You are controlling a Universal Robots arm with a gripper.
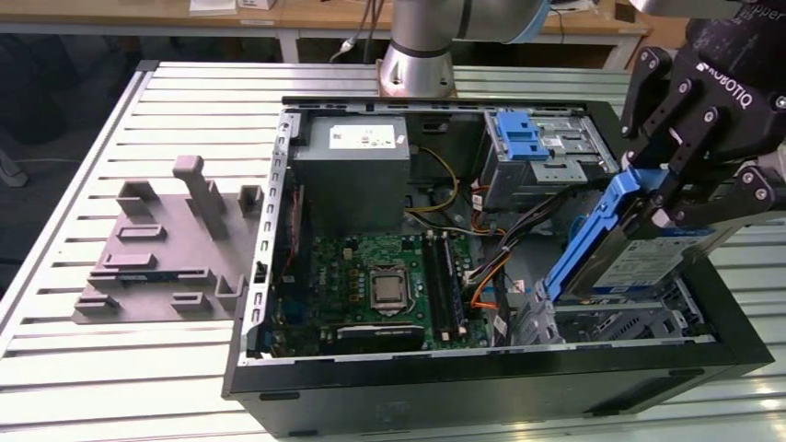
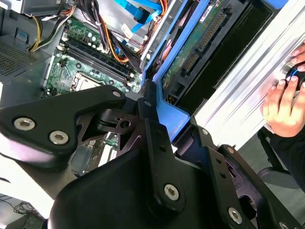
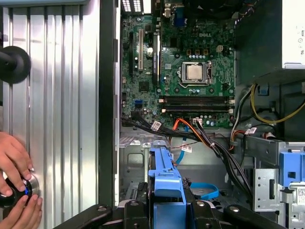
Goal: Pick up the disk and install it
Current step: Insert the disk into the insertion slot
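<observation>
My gripper [image 1: 664, 197] is shut on the disk [image 1: 641, 260], a silver-grey drive with a white-and-blue label in blue carrier rails. I hold it by its upper end. It hangs tilted, with its lower end down in the open metal bay at the front corner of the computer case [image 1: 491, 373], on the exterior view's right. In the second wrist view the black fingers [image 2: 151, 136] clamp the blue rail [image 2: 170, 116], and the drive's green underside [image 2: 200, 43] shows beyond. In the first wrist view the blue carrier [image 3: 164, 183] points into the case above the bay.
Inside the case lie the motherboard [image 1: 381, 285], a grey power-supply box [image 1: 356, 152], a blue-latched drive cage [image 1: 531, 138] and loose cables [image 3: 200, 136]. A grey fixture [image 1: 160, 249] sits on the slatted table on the exterior view's left. A person's hands [image 3: 14, 169] rest on a knob beside the case.
</observation>
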